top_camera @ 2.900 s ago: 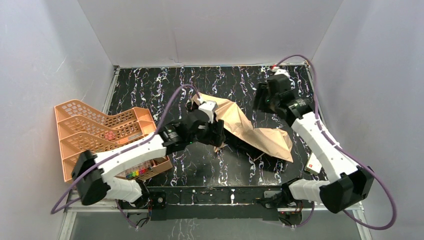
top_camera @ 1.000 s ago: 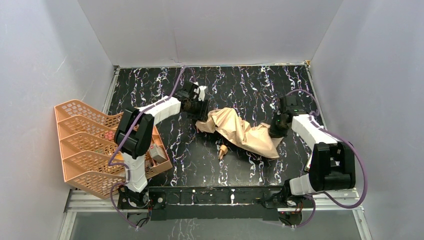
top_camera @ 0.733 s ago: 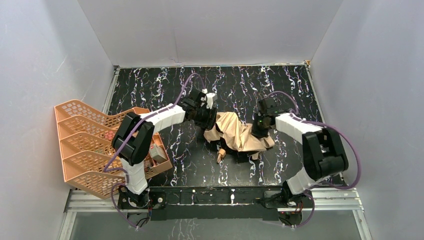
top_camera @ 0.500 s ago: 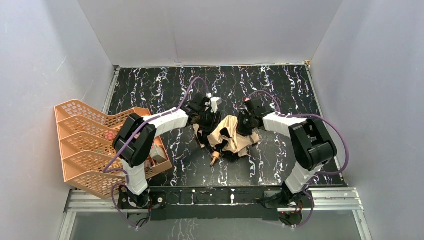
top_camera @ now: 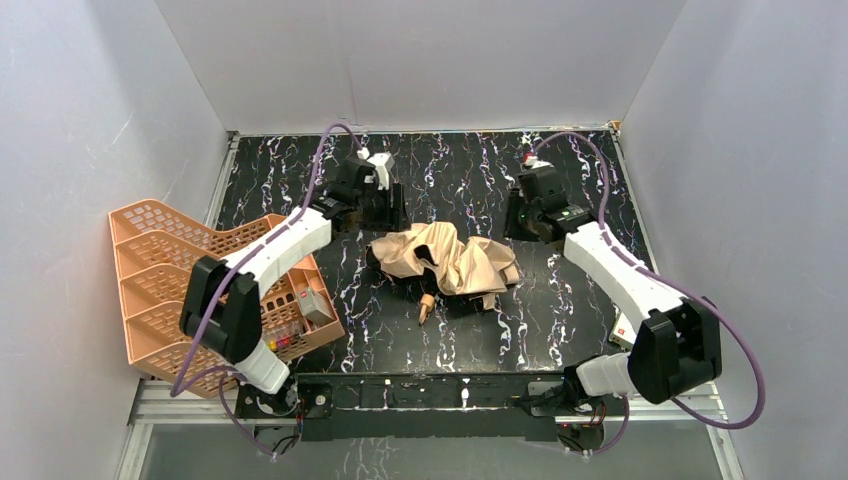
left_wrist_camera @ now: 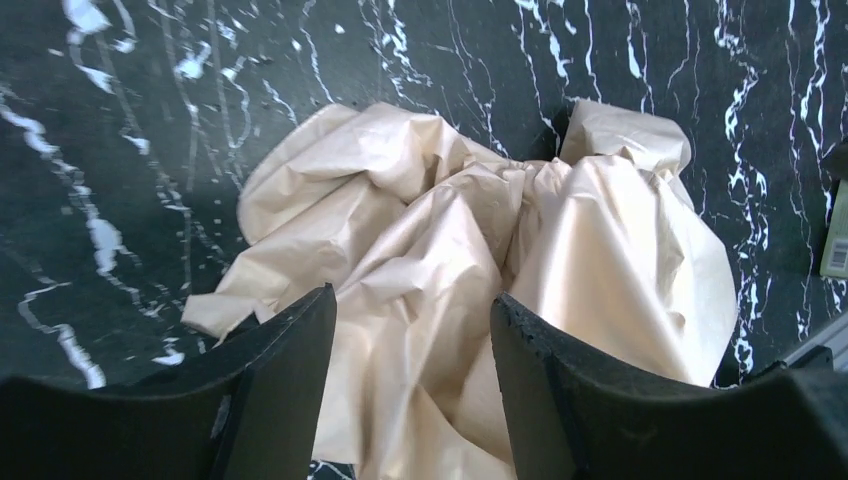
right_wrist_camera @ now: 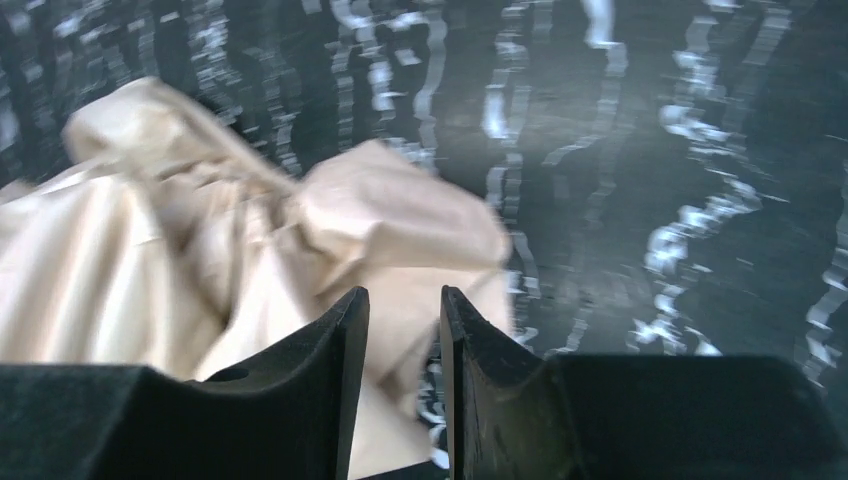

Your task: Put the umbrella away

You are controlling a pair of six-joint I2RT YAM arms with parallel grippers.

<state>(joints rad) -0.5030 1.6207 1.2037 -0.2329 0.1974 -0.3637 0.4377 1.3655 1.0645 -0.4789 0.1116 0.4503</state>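
Both arms have drawn back from the bundle they were pressing together half a second ago, and the crumpled tan-and-black folding umbrella [top_camera: 445,262] now lies untouched near the middle of your black, white-veined marble-look counter [top_camera: 460,160]. Its beige cloth is bunched into soft, papery folds, with black lining and ribs showing along the near edge. The small tan handle [top_camera: 427,308] pokes out toward the arm bases. Your left claw [top_camera: 392,214] hovers just beyond the heap's far-left end. The left wrist view shows its matte black fingers [left_wrist_camera: 290,360] standing well apart with nothing gripped and only creased fabric [left_wrist_camera: 450,270] visible through the gap. Your right claw [top_camera: 518,222] sits off the far-right end, clear of the cloth. The right wrist view is motion-blurred, but its fingers [right_wrist_camera: 330,370] leave a narrow slit and hold nothing, with puffed fabric [right_wrist_camera: 150,250] beyond them. The orange plastic mesh tray rack [top_camera: 180,270] stands at the counter's left edge, well apart from the umbrella.
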